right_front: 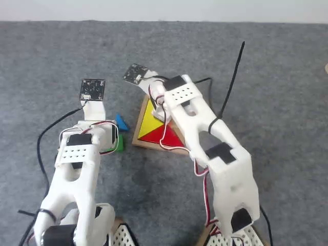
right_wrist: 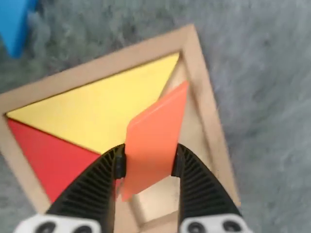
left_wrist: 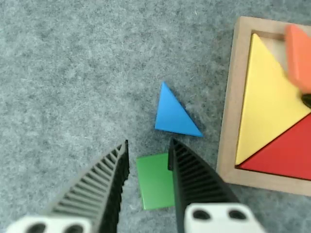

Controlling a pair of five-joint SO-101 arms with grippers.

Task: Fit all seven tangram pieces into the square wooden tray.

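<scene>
Orange piece [right_wrist: 153, 138] in right gripper [right_wrist: 148, 158], seemingly tilted

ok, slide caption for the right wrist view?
Right gripper holds orange piece over tray; yellow triangle and red triangle seated.

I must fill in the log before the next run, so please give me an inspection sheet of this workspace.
Surface: grey carpet, flat.
Job's things: tray holds yellow triangle and red triangle; blue triangle and green piece lie on the carpet beside it; orange piece is held over the tray.
Clutter: nothing seen.
Grippers: left gripper open above the green piece; right gripper shut on the orange piece.
Cables: black cable rises by the right arm; second cable loops by the left arm.
Surroundings: pale strip beyond the carpet's far edge.
</scene>
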